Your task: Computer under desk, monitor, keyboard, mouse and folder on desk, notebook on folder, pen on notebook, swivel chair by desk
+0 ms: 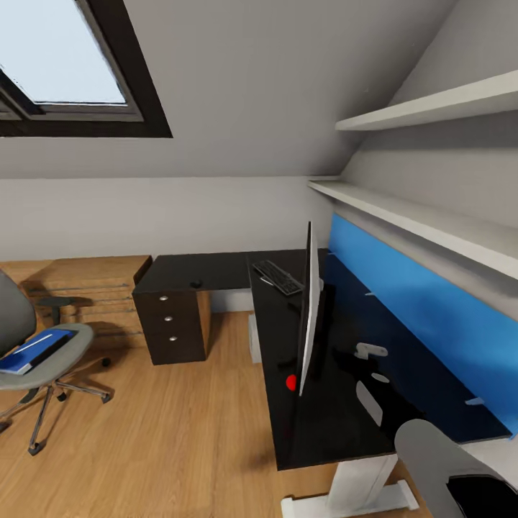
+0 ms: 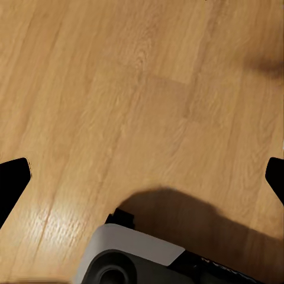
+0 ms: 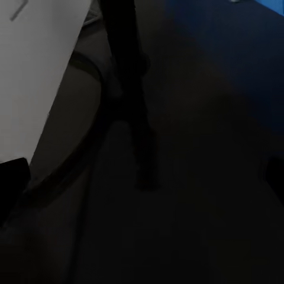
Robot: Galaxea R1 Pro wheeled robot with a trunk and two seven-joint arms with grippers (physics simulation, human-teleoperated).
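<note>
While the L-shaped counter [image 1: 216, 272] fills the right and far side of the head view, its glossy black top already carries the monitor [image 1: 309, 309], seen edge-on near the middle, and the keyboard [image 1: 278, 277] just beyond it at the far end. On the left stands the swivel chair [image 1: 43, 352], well apart from the counter, with the blue folder [image 1: 32, 350] lying on its seat. A small dark shape at the far left end of the counter may be the mouse [image 1: 196, 284]. I judge the folder transfer is the step in hand, so the next move calls for turning left and reaching to the seat. Each tool shows dark fingertips wide apart at the frame edges, the left tool [image 2: 142, 177] over bare floor and the right tool [image 3: 142, 174] over the counter, neither holding anything.
</note>
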